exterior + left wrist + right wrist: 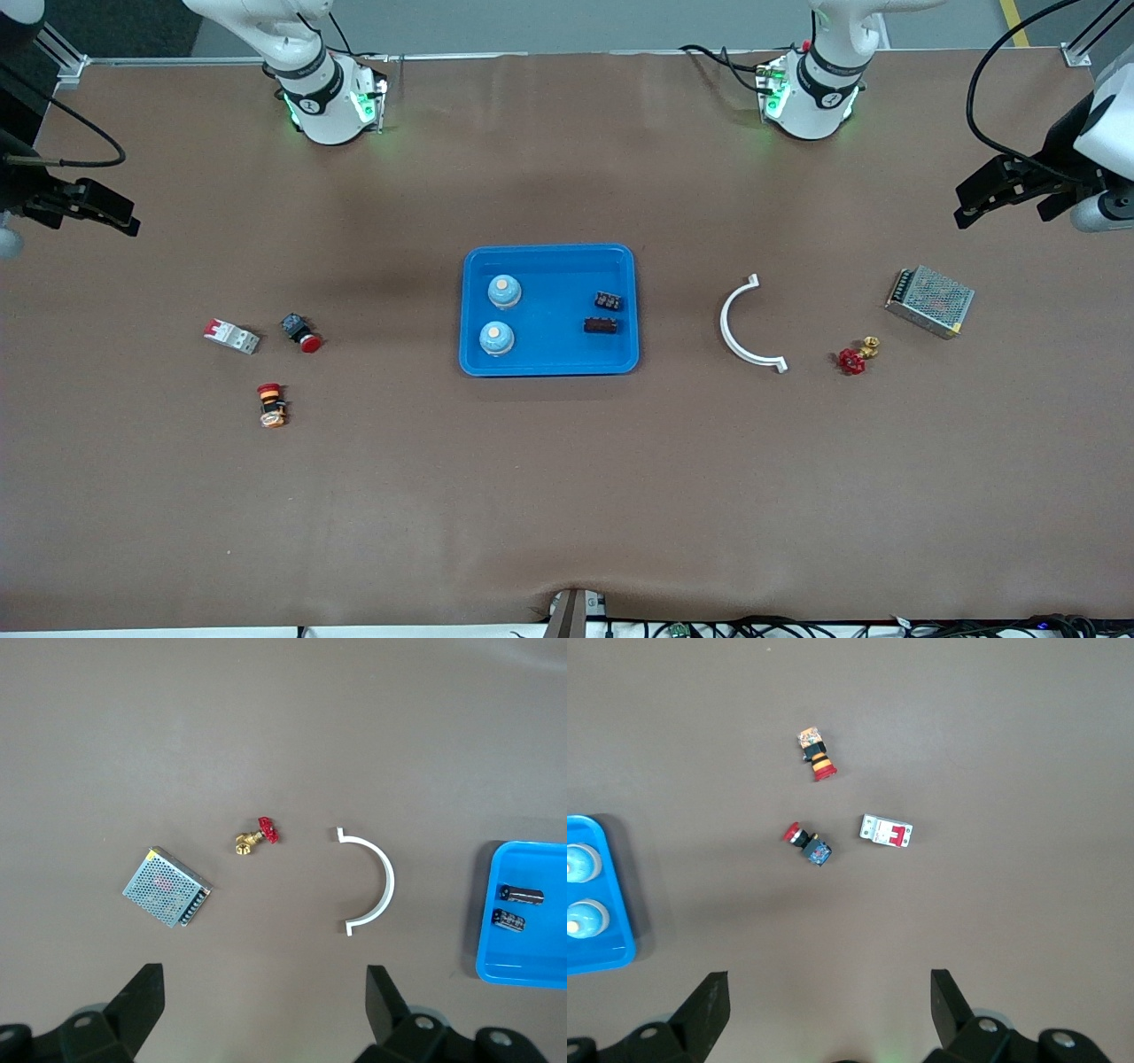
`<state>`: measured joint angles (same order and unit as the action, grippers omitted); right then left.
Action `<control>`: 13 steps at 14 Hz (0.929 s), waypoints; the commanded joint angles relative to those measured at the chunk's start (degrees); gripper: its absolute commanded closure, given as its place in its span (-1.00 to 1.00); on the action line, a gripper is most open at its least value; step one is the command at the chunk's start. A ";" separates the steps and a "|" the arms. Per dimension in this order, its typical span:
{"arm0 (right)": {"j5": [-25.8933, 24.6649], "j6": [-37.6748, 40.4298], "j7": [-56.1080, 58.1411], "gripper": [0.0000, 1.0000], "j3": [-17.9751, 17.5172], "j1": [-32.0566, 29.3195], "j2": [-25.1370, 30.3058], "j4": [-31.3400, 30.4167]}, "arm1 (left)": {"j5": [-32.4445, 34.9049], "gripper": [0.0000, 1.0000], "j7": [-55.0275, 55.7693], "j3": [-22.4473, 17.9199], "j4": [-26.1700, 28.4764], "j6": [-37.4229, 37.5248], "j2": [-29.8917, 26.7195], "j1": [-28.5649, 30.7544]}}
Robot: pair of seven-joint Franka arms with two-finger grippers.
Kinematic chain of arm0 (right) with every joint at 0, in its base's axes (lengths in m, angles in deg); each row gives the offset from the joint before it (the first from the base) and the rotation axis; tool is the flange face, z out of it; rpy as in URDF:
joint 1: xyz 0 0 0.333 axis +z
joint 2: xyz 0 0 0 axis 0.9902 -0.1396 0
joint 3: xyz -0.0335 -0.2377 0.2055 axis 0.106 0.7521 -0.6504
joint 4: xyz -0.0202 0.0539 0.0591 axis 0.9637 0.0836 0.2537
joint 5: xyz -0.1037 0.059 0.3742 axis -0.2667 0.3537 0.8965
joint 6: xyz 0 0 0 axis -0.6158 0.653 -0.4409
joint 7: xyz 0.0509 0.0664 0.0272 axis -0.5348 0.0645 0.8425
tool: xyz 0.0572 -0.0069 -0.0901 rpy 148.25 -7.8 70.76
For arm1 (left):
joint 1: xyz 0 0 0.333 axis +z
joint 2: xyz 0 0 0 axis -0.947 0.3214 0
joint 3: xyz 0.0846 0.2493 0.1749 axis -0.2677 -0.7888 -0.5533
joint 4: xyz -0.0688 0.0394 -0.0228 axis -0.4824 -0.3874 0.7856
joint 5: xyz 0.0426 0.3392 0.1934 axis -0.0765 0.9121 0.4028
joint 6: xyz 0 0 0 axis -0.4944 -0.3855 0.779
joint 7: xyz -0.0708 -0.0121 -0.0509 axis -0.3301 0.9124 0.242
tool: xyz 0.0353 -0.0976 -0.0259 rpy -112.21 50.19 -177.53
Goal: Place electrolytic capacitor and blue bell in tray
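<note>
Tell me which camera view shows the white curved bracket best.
The left wrist view: the white curved bracket appears largest there, whole and unobstructed on the table. The front view shows it smaller, between the tray and the red valve. The right wrist view misses it.

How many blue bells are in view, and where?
2, both in the tray, toward the right arm's end: one bell farther from the front camera, the other bell nearer. None looks hidden.

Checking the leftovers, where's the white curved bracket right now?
The white curved bracket lies on the table between the tray and the red-handled valve, toward the left arm's end.
</note>
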<state>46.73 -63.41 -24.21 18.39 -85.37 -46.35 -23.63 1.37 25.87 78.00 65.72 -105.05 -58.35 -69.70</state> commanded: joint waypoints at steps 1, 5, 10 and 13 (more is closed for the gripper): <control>-0.14 2.61 -2.34 -1.00 0.41 1.81 -0.97 3.69 | -0.14 -1.00 -1.76 0.15 1.74 0.41 -1.83 -0.06; -0.14 3.75 -2.78 -1.00 2.27 3.22 -0.45 4.74 | 0.04 -1.00 -1.85 0.24 1.56 0.94 -1.83 -0.06; -0.14 3.75 -2.70 -1.00 2.53 3.92 0.96 4.74 | 0.92 -1.00 -1.85 0.41 1.57 0.94 -1.48 -0.32; -0.57 3.75 -2.17 -1.00 2.44 3.75 0.53 7.10 | 1.53 -1.00 -1.76 1.03 1.48 0.68 -1.22 -0.32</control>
<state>46.73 -60.60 -25.95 20.23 -82.27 -46.00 -18.88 1.60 25.53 78.63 66.21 -104.53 -58.41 -69.92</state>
